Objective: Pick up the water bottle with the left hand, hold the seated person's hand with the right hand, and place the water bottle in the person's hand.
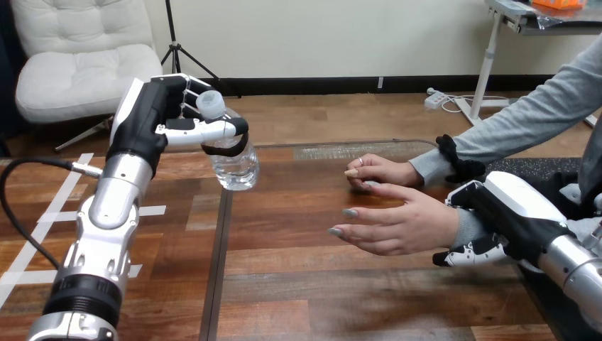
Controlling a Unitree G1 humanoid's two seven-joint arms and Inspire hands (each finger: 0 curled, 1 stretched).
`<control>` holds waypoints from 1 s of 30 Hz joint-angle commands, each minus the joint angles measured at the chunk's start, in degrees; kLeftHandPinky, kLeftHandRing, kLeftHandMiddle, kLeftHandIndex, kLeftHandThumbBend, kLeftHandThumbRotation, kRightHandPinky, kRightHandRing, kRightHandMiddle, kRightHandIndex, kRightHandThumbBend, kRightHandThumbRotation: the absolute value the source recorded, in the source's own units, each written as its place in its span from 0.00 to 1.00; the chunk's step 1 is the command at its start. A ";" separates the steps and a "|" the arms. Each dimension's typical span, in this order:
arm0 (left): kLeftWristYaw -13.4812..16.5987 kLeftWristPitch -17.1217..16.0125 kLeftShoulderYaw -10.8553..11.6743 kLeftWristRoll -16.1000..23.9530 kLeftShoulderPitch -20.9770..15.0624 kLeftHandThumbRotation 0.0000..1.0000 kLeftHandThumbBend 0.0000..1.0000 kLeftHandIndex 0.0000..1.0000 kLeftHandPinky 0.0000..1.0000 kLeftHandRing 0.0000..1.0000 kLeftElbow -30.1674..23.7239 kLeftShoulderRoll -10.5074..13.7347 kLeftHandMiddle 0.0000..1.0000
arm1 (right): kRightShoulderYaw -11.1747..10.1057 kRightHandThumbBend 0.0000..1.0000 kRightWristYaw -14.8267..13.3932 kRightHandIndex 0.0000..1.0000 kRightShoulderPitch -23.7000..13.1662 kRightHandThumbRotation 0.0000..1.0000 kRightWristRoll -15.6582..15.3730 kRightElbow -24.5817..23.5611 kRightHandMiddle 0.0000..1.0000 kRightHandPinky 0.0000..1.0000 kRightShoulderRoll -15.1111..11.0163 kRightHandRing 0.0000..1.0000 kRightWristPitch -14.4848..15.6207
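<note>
- Water bottle (236, 162): upright in the air above the bench (305, 284), at the view's left, well apart from the person's nearer hand (397, 226).
- Left hand (152, 117): fingers (186, 84) and thumb curled round the bottle's upper part.
- Right hand (507, 217): fingers clasp the person's wrist (465, 226) behind that open hand.

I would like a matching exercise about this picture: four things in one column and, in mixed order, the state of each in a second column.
Column A
1. water bottle
2. right hand
3. person's nearer hand
4. person's farther hand

Column B
a. on the table, fingers curled
b. gripped by the left hand
c. open, fingers stretched toward the bottle
d. closed on the person's wrist

Pairs: 1-b, 2-d, 3-c, 4-a
</note>
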 commanded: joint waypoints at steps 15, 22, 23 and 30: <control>-0.79 0.75 0.23 -1.40 -1.67 0.00 0.74 0.45 0.35 0.39 -5.50 -2.23 0.44 | -0.57 0.65 2.62 0.34 -3.22 0.00 1.48 -7.21 0.32 0.21 1.98 0.25 2.50; -1.20 1.02 0.04 -1.33 -1.07 0.00 0.73 0.45 0.35 0.39 -6.91 -3.02 0.44 | -0.41 0.64 3.24 0.35 -3.63 0.00 1.22 -7.92 0.33 0.22 2.11 0.26 2.77; -1.31 0.93 0.01 -1.33 -0.98 0.00 0.73 0.45 0.35 0.39 -7.11 -3.10 0.43 | -0.38 0.64 3.21 0.35 -3.70 0.00 1.11 -7.97 0.33 0.22 2.13 0.26 2.81; -1.61 0.94 -0.53 -0.72 -0.23 0.00 0.72 0.44 0.34 0.39 -8.65 -3.61 0.43 | -0.49 0.64 3.87 0.34 -3.86 0.00 1.16 -8.84 0.32 0.21 2.34 0.26 3.36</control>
